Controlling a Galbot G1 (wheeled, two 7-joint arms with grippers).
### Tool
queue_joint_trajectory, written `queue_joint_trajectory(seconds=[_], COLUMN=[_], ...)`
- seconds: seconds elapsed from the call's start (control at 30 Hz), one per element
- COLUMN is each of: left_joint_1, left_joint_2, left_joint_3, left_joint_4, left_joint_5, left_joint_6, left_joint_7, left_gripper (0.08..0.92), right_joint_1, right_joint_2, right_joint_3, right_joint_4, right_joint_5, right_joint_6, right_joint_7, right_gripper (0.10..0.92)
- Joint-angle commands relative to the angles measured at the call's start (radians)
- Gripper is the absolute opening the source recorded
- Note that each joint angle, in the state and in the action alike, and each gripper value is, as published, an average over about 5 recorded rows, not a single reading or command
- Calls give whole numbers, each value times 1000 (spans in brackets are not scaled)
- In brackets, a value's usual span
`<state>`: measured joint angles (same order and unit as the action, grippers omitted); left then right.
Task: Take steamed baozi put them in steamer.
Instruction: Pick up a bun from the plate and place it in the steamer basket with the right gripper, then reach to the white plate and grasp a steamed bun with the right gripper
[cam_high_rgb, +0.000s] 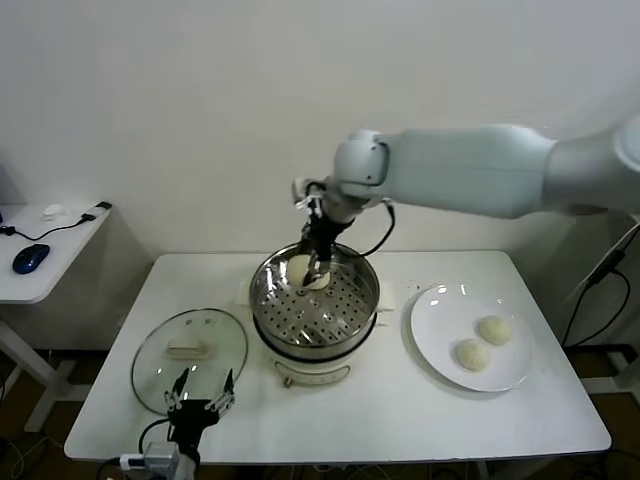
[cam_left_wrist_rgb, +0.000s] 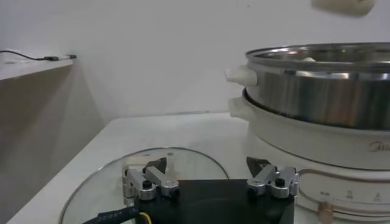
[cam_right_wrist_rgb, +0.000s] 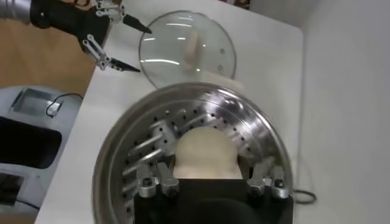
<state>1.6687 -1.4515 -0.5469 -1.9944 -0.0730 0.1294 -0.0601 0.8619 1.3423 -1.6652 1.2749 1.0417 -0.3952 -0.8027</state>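
Leftmost, the left gripper (cam_high_rgb: 205, 392) waits with its fingers spread wide above the near edge of the glass lid (cam_high_rgb: 190, 355). Centre table, the right gripper (cam_high_rgb: 316, 262) is above the far side of the steamer (cam_high_rgb: 315, 300), its fingers holding a baozi (cam_right_wrist_rgb: 206, 152) over the perforated floor. Right, two more baozi (cam_high_rgb: 482, 342) lie on the white plate (cam_high_rgb: 432, 315).

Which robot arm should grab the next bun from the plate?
Probably the right arm: its gripper is over the steamer, beside the plate with two buns. The left gripper waits by the glass lid, farther off.
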Motion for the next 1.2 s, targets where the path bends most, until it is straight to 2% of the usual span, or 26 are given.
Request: queue_joint_trajectory(seconds=[0.03, 0.27, 0.5, 0.67, 0.77, 0.97, 1.07, 1.2], left_joint_1=[0, -5, -8, -8, -8, -7, -7, -7], left_joint_2=[1, -1, -3, -2, -2, -4, -5, -5], left_joint_3=[0, 3, 4, 3, 3, 5, 7, 7], left_joint_4=[1, 7, 14, 16, 16, 13, 7, 0], left_joint_5=[-1, -1, -1, -1, -2, -2, -1, -2], left_joint_6=[-1, -2, -4, -4, -5, -5, -4, -1], left_joint_7=[0, -1, -3, -8, -10, -11, -10, -8], left_gripper=[823, 823, 823, 823, 823, 823, 823, 823], right_joint_1=[-145, -210, -248, -233, -190, -35, 53, 152], right_joint_2=[163, 171, 173, 163, 138, 9, -104, -296], right_joint_3=[-33, -21, 7, 31, 24, -5, -49, -134], right_joint_4=[-97, -205, -233, -223, -198, -136, -102, -27], right_joint_5=[-6, -57, -63, -55, -46, -64, -84, -120], right_joint_6=[-51, -41, -37, -14, 18, 124, 169, 208], right_joint_7=[92, 100, 112, 104, 66, -131, -233, -292], right_gripper=[687, 687, 695, 791, 818, 823, 823, 823])
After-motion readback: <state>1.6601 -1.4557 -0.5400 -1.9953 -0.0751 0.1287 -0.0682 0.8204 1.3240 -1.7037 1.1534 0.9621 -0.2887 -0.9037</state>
